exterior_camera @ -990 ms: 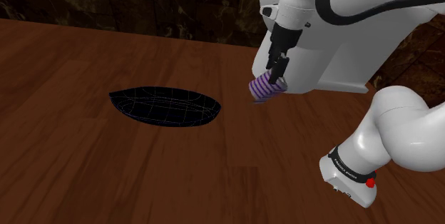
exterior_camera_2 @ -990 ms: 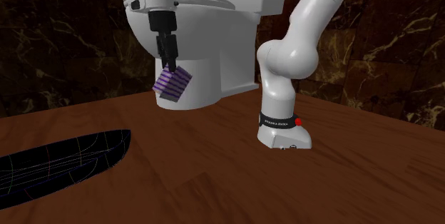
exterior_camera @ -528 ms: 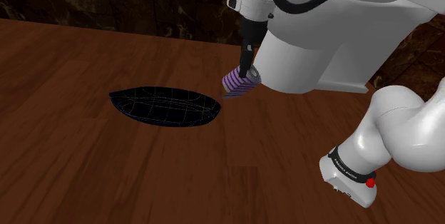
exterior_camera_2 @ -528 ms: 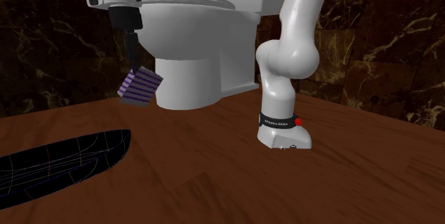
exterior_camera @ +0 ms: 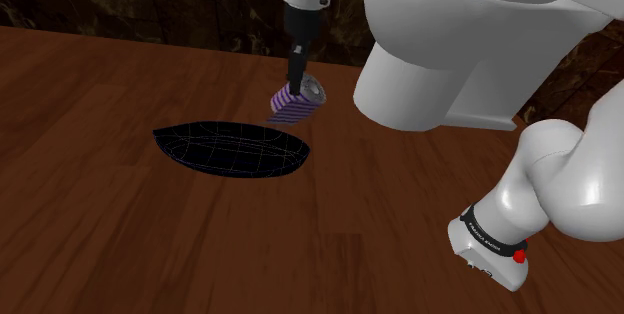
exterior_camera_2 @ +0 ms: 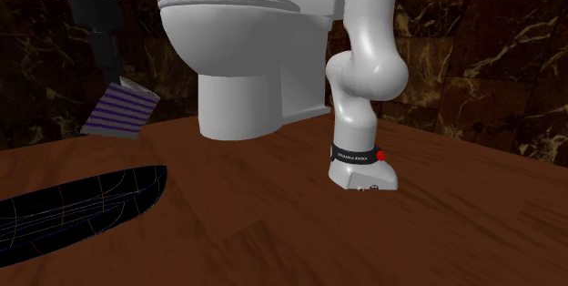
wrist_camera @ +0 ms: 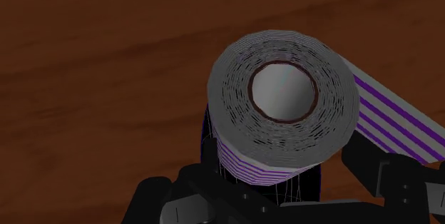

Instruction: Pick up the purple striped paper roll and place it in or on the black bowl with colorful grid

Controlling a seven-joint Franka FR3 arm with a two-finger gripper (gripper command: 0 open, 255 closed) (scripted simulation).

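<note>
Shoulder view has the gripper (exterior_camera: 297, 74) pinching the purple striped paper roll (exterior_camera: 297, 103), tilted and aloft at upper centre, near the right rim of the black bowl (exterior_camera: 230, 150) — so an early release could bounce it onto the wooden floor (exterior_camera: 150, 252).

Held the roll (exterior_camera: 297, 102) between the fingers (exterior_camera: 296, 65), raised off the floor (exterior_camera: 120, 232), near the right end of the bowl (exterior_camera: 230, 149) in the shoulder view. Found the bowl on the floor, left of the toilet (exterior_camera: 440, 72); the arm's base (exterior_camera: 490, 247) nearer the camera, right of the bowl.
</note>
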